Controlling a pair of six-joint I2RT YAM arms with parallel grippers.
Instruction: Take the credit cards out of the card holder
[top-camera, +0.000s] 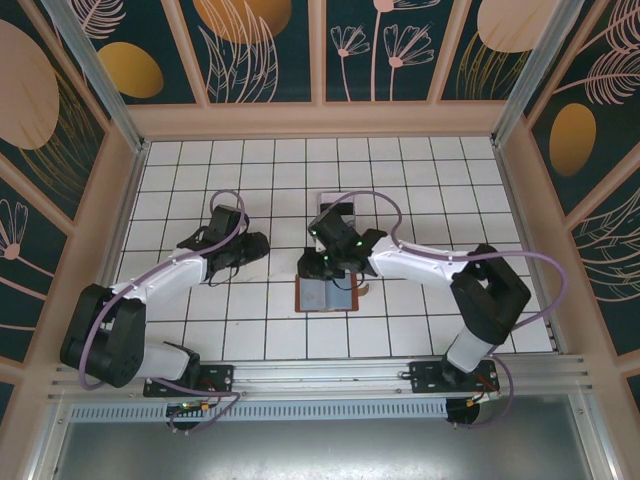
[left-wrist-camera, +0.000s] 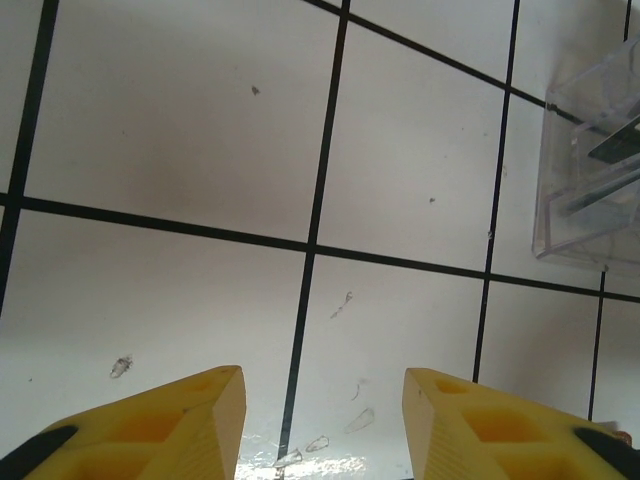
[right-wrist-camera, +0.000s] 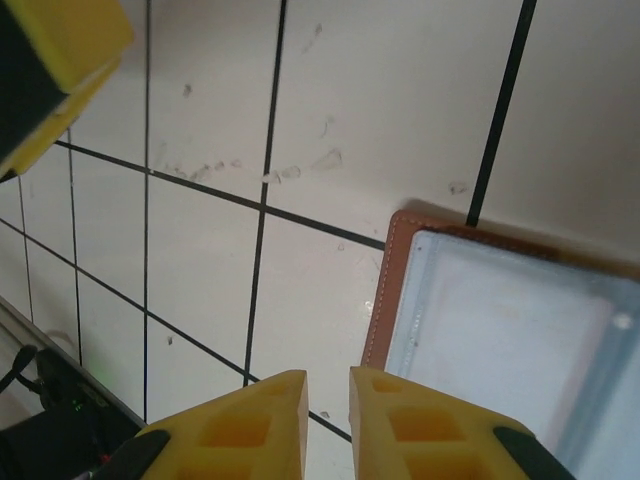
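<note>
Bright, even overhead light, soft shadows; wrist views slightly blurred close up.
</note>
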